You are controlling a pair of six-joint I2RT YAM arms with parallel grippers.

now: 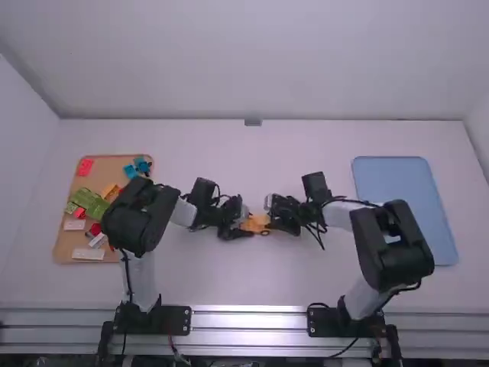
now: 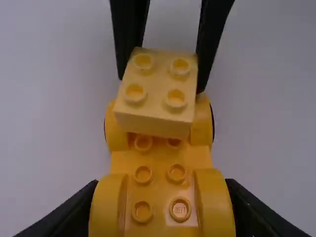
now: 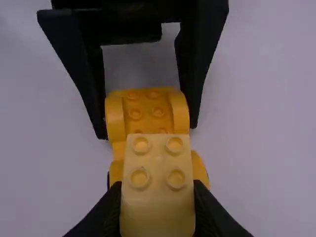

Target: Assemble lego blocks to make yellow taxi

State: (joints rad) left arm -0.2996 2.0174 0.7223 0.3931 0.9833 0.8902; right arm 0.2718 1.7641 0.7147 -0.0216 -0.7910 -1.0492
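Gripping between jaws — right end effector (image 1: 273,217), pale block (image 3: 158,202); left end effector (image 1: 242,225), yellow base (image 2: 160,167).

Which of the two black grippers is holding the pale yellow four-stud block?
The right gripper: its fingers clamp that pale yellow block. The left gripper instead grips the orange-yellow wheeled base.

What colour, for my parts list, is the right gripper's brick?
Pale yellow brick, clearest in the left wrist view.

Across the back, a plain pale wall (image 1: 252,61), meeting a left wall (image 1: 23,138) and a right wall (image 1: 479,126) (with a small grey block (image 1: 253,121) at its foot). Below, a white table (image 1: 206,283); nearest, silvery metal rails (image 1: 248,321). Soft light.
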